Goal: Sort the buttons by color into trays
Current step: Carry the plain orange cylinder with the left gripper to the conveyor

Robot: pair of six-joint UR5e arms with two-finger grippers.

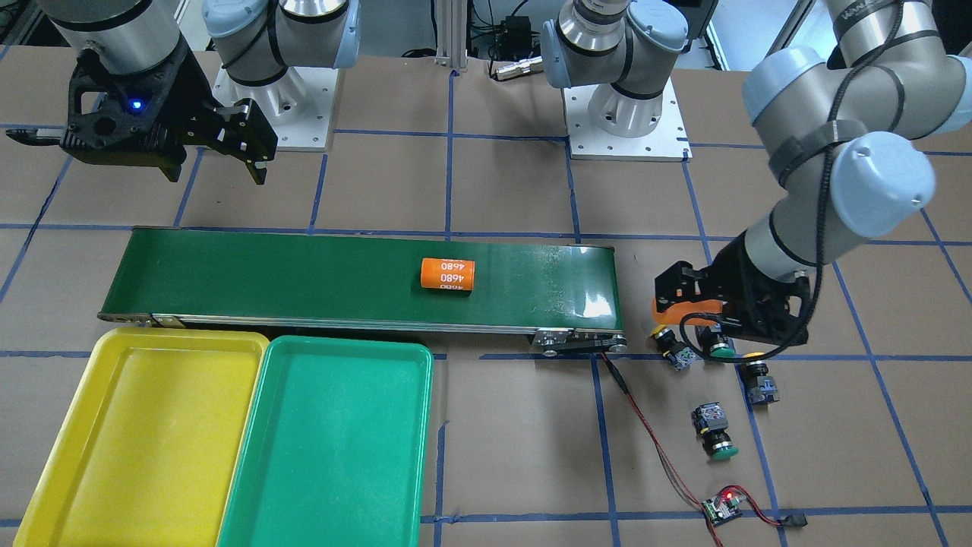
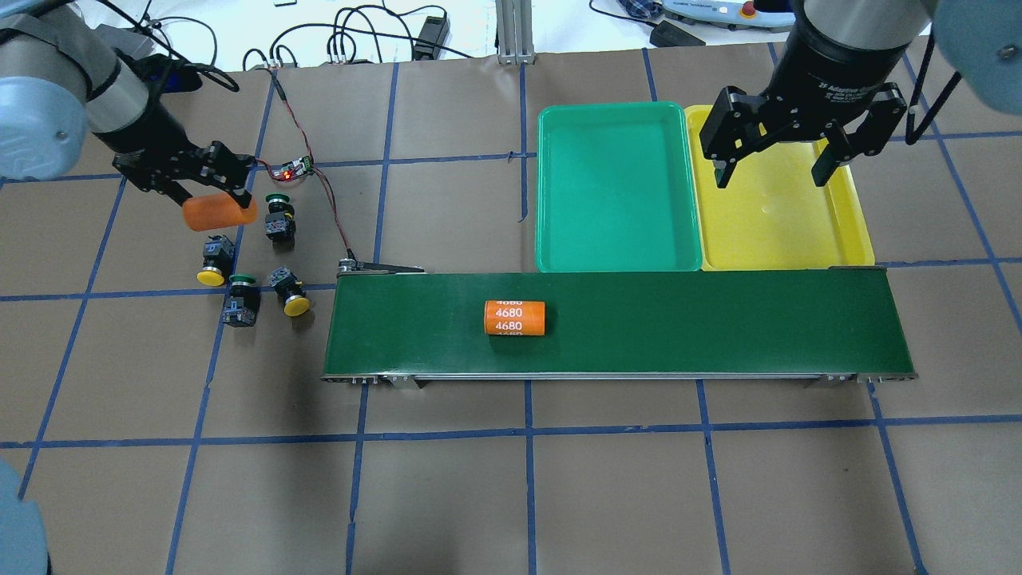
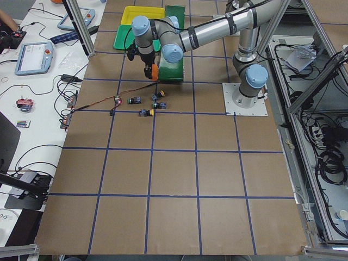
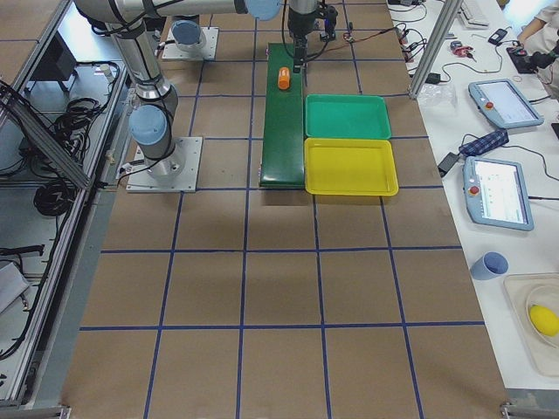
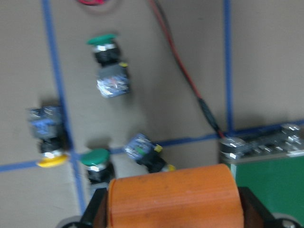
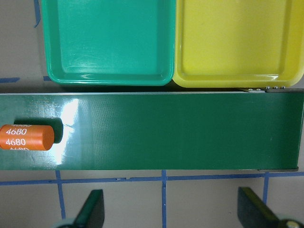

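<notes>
The left gripper (image 2: 217, 201) has its fingers pinching an orange cylinder (image 2: 209, 214) over the four buttons (image 2: 239, 299) (two yellow-capped, two green-capped). The buttons lie loose on the desk (image 2: 559, 479) beside the end of the conveyor belt (image 2: 718, 319), well apart from the green tray (image 2: 615, 192) and the yellow tray (image 2: 782, 231). The right gripper (image 2: 770, 177) hovers over the yellow tray, fingers spread wide.
</notes>
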